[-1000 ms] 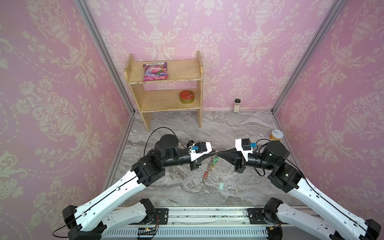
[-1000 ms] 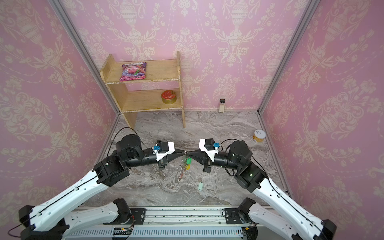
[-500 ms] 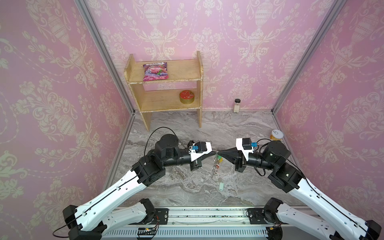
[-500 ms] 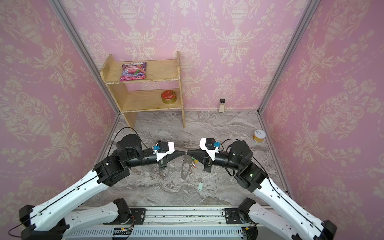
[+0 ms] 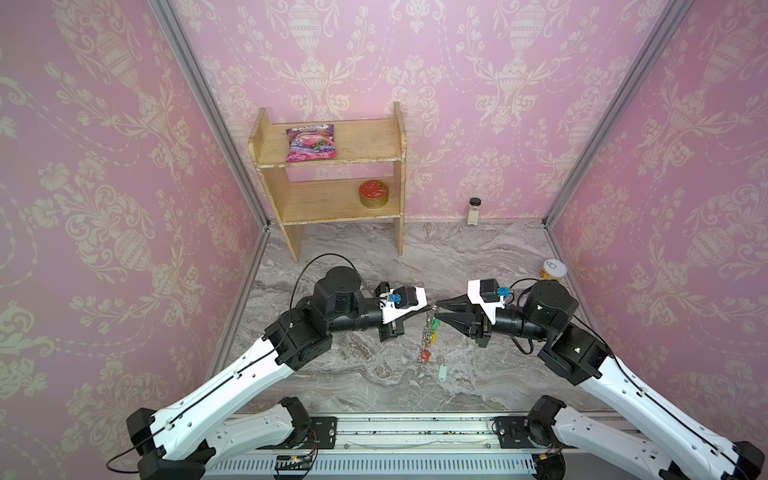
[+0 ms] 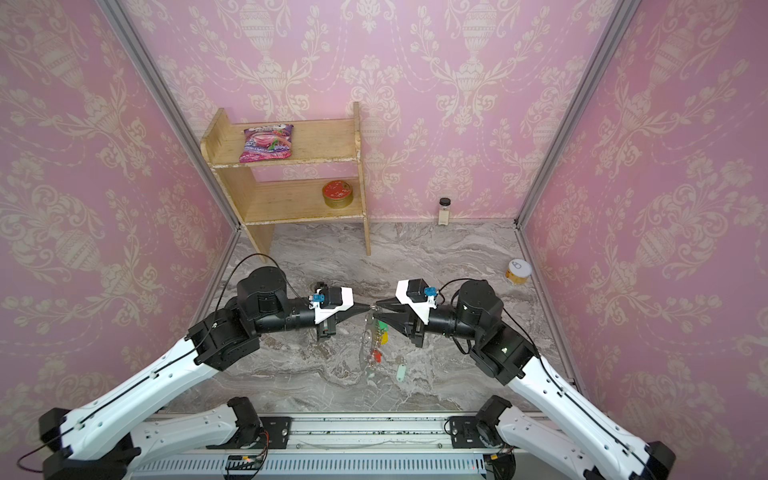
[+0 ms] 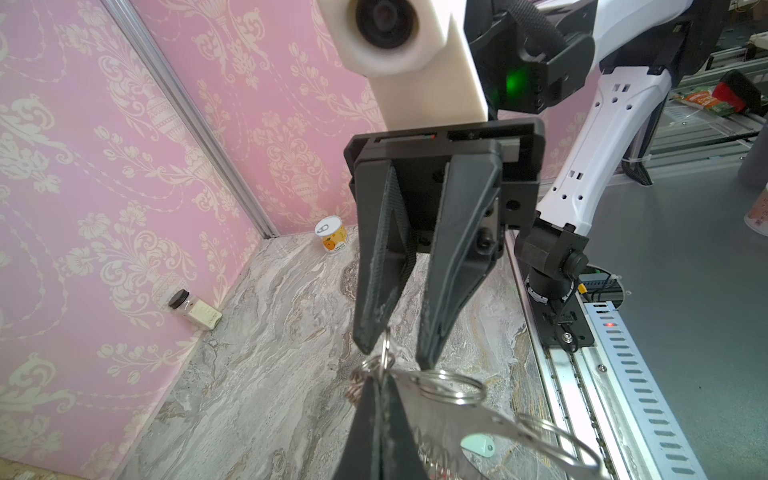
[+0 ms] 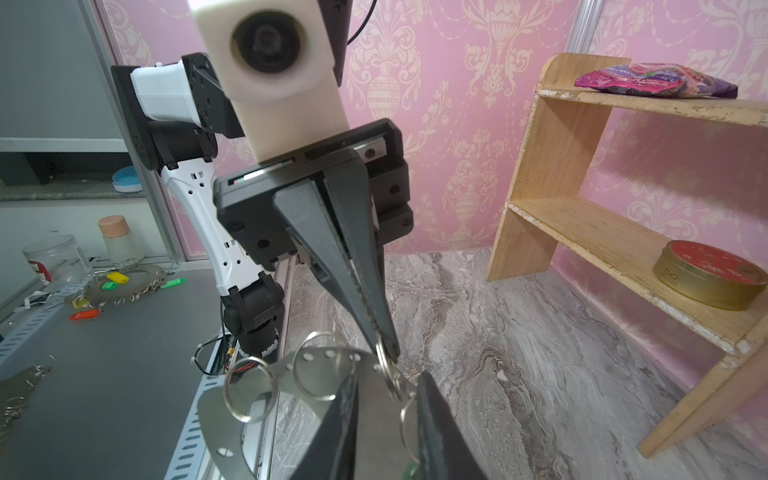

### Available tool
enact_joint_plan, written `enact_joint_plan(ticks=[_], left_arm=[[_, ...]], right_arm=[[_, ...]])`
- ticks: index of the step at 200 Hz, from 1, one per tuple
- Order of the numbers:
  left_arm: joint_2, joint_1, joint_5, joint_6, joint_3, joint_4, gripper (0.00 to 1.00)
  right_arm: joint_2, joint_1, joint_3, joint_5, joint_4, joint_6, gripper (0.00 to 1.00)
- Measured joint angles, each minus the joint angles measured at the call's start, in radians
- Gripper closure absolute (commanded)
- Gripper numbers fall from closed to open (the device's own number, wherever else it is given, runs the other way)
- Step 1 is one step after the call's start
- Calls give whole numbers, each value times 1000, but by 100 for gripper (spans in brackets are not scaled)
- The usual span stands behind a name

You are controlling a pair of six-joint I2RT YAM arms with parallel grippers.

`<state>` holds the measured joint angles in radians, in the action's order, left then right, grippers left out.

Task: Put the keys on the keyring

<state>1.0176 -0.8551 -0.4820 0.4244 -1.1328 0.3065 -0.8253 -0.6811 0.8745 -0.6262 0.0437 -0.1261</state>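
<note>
The keyring (image 5: 427,334) (image 6: 368,338), a flat grey hoop edged with small silver loops and red, yellow and green tags, hangs on edge above the marble floor between my two grippers. My left gripper (image 5: 430,308) (image 6: 369,306) (image 7: 376,376) is shut on a small loop at the keyring's top rim. My right gripper (image 5: 439,311) (image 6: 376,311) (image 8: 388,376) faces it tip to tip, open, its fingers either side of the hoop's plate (image 8: 216,419) and not touching it. The keys' mint-green tag (image 5: 443,372) (image 6: 400,372) (image 7: 478,444) lies on the floor just right of the hoop's lower end.
A wooden shelf (image 5: 332,210) stands at the back left with a candy bag (image 5: 311,143) and a red tin (image 5: 374,193). A small bottle (image 5: 473,210) stands by the back wall, a can (image 5: 554,270) by the right wall. Another tagged hoop (image 8: 124,282) lies outside the cell.
My right gripper has opened from shut and let go of the keyring. The hoop has swung and now hangs straight down from my left gripper. Both arms stay in place.
</note>
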Motion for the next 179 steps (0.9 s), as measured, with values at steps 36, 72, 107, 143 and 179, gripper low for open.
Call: enact_joint_plan(ticks=[36, 72, 107, 143, 179], left_arm=[[21, -27, 55, 84, -61, 93, 100], [40, -86, 142, 174, -102, 168, 100], [53, -128, 212, 237, -117, 212, 100], [53, -130, 235, 248, -117, 220, 100], [53, -131, 235, 248, -117, 220, 100]], right_arm=[[19, 0, 42, 22, 104, -63, 59], [27, 0, 58, 38, 163, -111, 58], [26, -6, 58, 49, 193, -135, 59], [19, -27, 58, 45, 204, -154, 64], [-9, -36, 76, 26, 240, -185, 67]])
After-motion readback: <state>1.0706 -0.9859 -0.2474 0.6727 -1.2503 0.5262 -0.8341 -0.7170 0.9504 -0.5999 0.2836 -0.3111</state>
